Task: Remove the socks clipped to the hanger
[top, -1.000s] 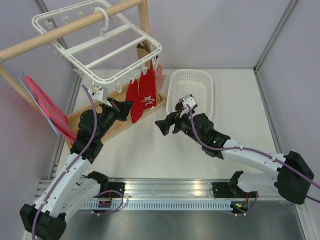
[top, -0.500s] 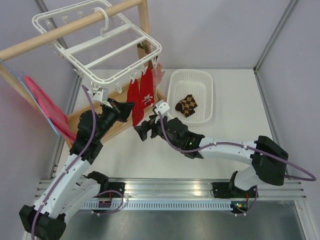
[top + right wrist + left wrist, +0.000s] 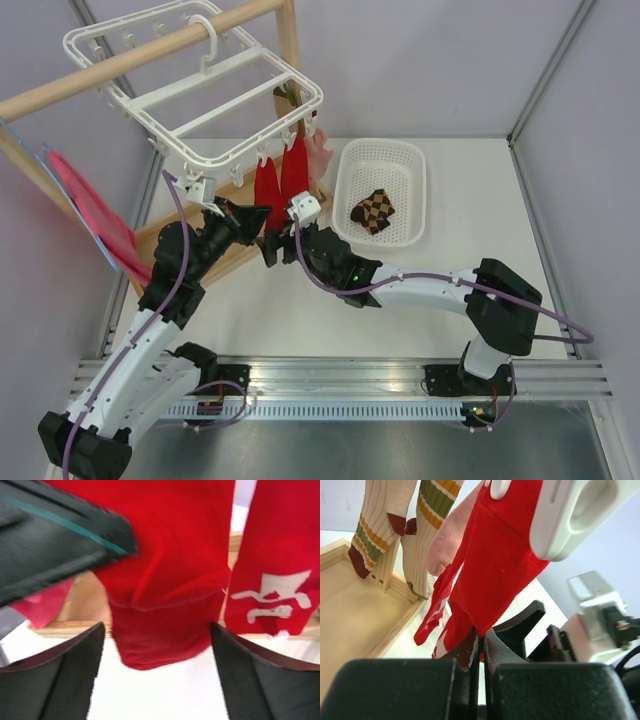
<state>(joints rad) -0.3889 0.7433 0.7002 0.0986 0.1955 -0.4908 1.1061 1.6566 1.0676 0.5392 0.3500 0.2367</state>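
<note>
The white hanger (image 3: 298,78) hangs from a wooden rod. Two red socks (image 3: 267,195) and a pale pink sock (image 3: 320,150) dangle from its near clips. My left gripper (image 3: 257,215) is shut, pinching the lower edge of the nearer red sock (image 3: 495,565) between its tips (image 3: 481,647). My right gripper (image 3: 268,250) is open just below that sock. In the right wrist view the sock's toe (image 3: 165,580) hangs between the wide-apart fingers (image 3: 157,627), untouched. The other red sock, with white marks (image 3: 275,595), hangs to the right. A brown-and-cream checkered sock (image 3: 375,210) lies in the basket.
A white mesh basket (image 3: 341,190) stands right of the socks. The wooden rack's rod (image 3: 120,65) and base board (image 3: 225,258) lie above and under the hanger. Cream striped socks (image 3: 380,520) hang by the rack's post. A red flat object (image 3: 90,210) leans at the left.
The right arm swung left from the basket to under the red socks, leaving the checkered sock in the basket. Left arm has not moved.
</note>
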